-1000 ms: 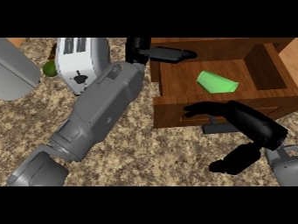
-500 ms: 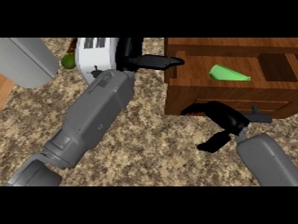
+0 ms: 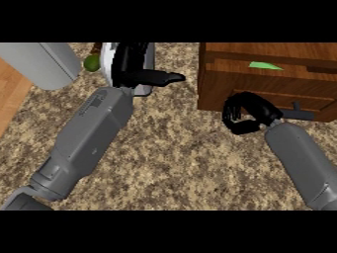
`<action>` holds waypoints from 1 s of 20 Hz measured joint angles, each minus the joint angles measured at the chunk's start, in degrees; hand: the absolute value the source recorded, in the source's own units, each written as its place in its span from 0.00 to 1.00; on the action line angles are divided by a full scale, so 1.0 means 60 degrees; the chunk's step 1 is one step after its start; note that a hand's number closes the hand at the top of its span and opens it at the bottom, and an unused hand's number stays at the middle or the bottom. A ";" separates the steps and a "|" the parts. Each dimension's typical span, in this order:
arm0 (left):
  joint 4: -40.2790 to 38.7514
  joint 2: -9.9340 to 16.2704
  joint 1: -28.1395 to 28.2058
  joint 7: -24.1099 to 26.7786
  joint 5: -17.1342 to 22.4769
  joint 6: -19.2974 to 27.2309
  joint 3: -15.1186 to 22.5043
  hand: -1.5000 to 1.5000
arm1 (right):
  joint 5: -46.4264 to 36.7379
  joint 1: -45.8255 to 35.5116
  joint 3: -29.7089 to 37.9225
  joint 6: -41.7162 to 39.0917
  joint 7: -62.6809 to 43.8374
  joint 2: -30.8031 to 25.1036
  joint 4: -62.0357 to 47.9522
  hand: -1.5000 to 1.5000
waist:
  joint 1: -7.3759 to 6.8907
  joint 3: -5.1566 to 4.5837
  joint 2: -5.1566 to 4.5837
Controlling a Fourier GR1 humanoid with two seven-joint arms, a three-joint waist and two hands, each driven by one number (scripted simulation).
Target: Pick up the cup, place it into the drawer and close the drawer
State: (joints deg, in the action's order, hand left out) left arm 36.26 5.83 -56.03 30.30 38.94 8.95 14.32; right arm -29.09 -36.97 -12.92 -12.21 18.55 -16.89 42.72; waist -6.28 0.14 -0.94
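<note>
With the cup already inside, step: closing the drawer.
Cup (image 3: 266,65): green sliver, upper right, within drawer (image 3: 273,86).
Right hand (image 3: 245,114): fingers curled, empty, against drawer front.
Left hand (image 3: 138,69): upper centre, relaxed, empty.
Next: push front inward until flush.

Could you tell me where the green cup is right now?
In the head view's upper right, the green cup lies inside the nearly closed brown wooden drawer, above the right hand.
</note>
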 measured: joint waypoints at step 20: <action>0.1221 0.1010 0.1213 -0.0500 0.0120 -0.1202 0.0149 0.00 | 0.1541 -0.1214 0.1639 -0.1490 0.0967 -0.0583 -0.1733 1.00 | -0.0578 0.0117 -0.0149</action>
State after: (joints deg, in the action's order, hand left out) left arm 43.58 11.89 -48.76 27.30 39.66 1.74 15.21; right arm -19.85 -44.26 -3.09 -21.15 24.35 -20.39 32.33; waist -9.75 0.84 -1.83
